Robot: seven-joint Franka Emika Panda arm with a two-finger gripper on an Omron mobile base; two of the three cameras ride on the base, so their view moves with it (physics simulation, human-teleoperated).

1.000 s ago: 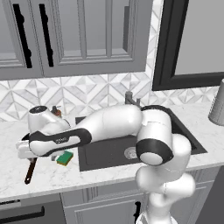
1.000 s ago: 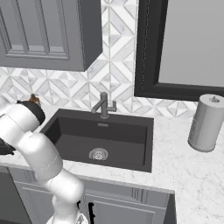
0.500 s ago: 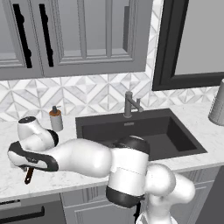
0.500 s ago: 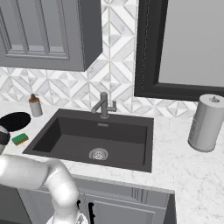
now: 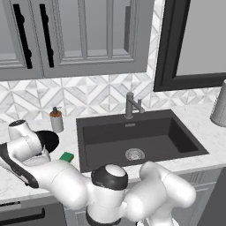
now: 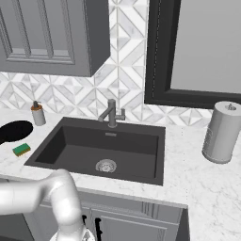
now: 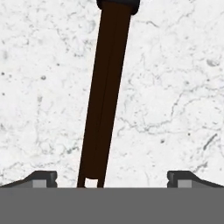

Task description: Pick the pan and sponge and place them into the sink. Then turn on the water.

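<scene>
The arm point(image 5: 88, 190) folds low and sweeps far out to its left, elbow bulging at the front of the left base view, forearm running along the bottom edge. The wrist point(image 5: 22, 150) turns upward at the far end, hand tipped down. From the right base view, one white link point(image 6: 33, 197) stretches across the lower left corner. On the hand view, the gripper point(image 7: 111, 178) points straight down with both fingertips point(image 7: 41, 177) set wide apart, jaws fully spread over the dark brown handle, one tip at each side.
</scene>
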